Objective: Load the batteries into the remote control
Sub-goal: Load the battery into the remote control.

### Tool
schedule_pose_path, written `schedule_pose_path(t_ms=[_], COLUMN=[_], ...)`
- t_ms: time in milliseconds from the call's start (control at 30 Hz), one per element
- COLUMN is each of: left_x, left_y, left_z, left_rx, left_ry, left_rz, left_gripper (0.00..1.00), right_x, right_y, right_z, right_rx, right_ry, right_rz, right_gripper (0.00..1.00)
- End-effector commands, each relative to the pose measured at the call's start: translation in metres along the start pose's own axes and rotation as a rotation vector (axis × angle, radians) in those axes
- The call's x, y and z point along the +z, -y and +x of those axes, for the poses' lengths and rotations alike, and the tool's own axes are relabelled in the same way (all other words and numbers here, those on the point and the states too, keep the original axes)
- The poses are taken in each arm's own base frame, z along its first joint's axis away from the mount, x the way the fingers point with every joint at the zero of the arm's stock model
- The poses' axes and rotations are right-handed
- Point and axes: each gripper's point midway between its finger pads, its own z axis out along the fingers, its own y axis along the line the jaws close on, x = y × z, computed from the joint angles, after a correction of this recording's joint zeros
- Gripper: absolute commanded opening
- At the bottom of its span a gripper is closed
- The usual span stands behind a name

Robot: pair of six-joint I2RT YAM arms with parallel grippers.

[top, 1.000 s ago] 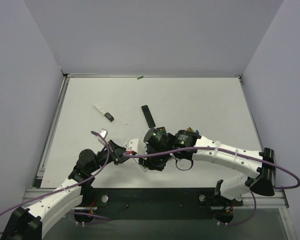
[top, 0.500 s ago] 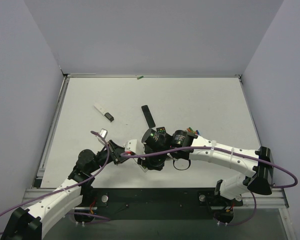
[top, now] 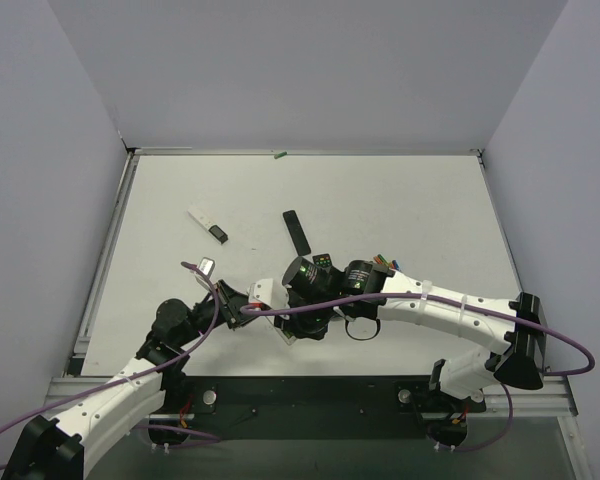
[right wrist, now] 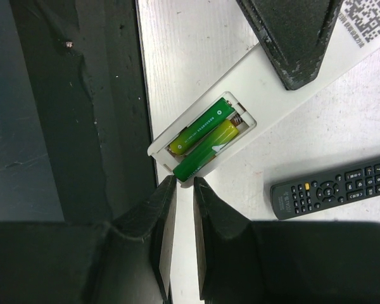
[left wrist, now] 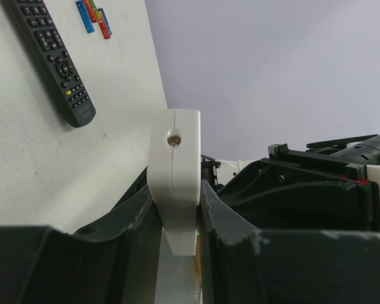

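I count two remotes, one white strip and two seated cells. The remote control (right wrist: pixel 256 88) is smooth white plastic, a slim rectangle with rounded corners. It sits near the front middle of the table (top: pixel 400 200), and my left gripper (left wrist: pixel 177 204) is clamped on its front and back faces. Its matte dark fingers (left wrist: pixel 139 218) press both sides.

The remote's plain back faces up with the bay uncovered. Two batteries (right wrist: pixel 202 125) lie in it side by side, glossy cylinders wrapped green and yellow. One lies flat in its slot. The other (right wrist: pixel 206 151) is tilted, its lower end poking over the bay's end wall.

My right gripper (right wrist: pixel 184 183) hangs right at that end, its scuffed black jaws drawn nearly together with a thin slit between them. I cannot tell whether they touch the cell.

The black remote (right wrist: pixel 332 187) is a matte bar with rows of small buttons, lying apart on the table's speckled white surface. Beside it sits a cluster of loose cells (left wrist: pixel 95 18) in blue, red and green. The white strip (top: pixel 208 225) with its dark end lies farther left. One tiny green sliver (top: pixel 279 155) rests at the far edge.
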Motion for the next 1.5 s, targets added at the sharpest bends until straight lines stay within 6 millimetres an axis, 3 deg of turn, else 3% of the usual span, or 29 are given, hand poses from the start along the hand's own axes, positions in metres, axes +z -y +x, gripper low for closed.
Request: schedule_pose_path(t_ms=[0,667,967,1200,1467], left_x=[0.0,0.0,-0.002,-0.002,-0.002], left_y=[0.038,0.042,0.045,0.038,0.027], left_z=[-0.004,-0.006,-0.006,-0.005,-0.008], left_rx=[0.066,0.072,0.078,0.066,0.036], left_ry=[0.004,0.012,0.012,0.018,0.036], left_rz=[0.128,0.134,0.145,0.128,0.085], left_gripper=[0.0,0.0,0.0,0.0,0.0], right_x=[0.002,0.006,0.011,-0.002,-0.011], right_y=[-0.002,-0.006,0.0,0.006,0.007], right_z=[-0.011,-0.025,-0.009,-0.009,-0.004], right_rx=[-0.008,0.04,0.042,0.054,0.073], right_ry=[0.019,0.045,0.0,0.022,0.035], right_rz=[-0.007,-0.014,0.025,0.053,0.05], right_gripper=[0.13,0.14,0.14,0.15,0.23])
